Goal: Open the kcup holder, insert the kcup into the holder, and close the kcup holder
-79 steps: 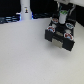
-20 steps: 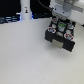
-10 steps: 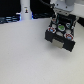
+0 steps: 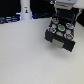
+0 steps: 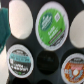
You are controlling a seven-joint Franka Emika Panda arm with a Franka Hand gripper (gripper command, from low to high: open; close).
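The end effector (image 4: 62,7) hovers over the kcup holder (image 4: 61,36); its grip can't be made out. The green-topped kcup (image 5: 51,24) sits inside the holder.

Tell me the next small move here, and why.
Probably lift straight up, clear of the black boxy kcup holder, before pushing its drawer shut. The round green-topped kcup already appears seated level among the other pods, beside an empty dark slot, and the drawer looks pulled out. Whether anything still grips the kcup cannot be told.
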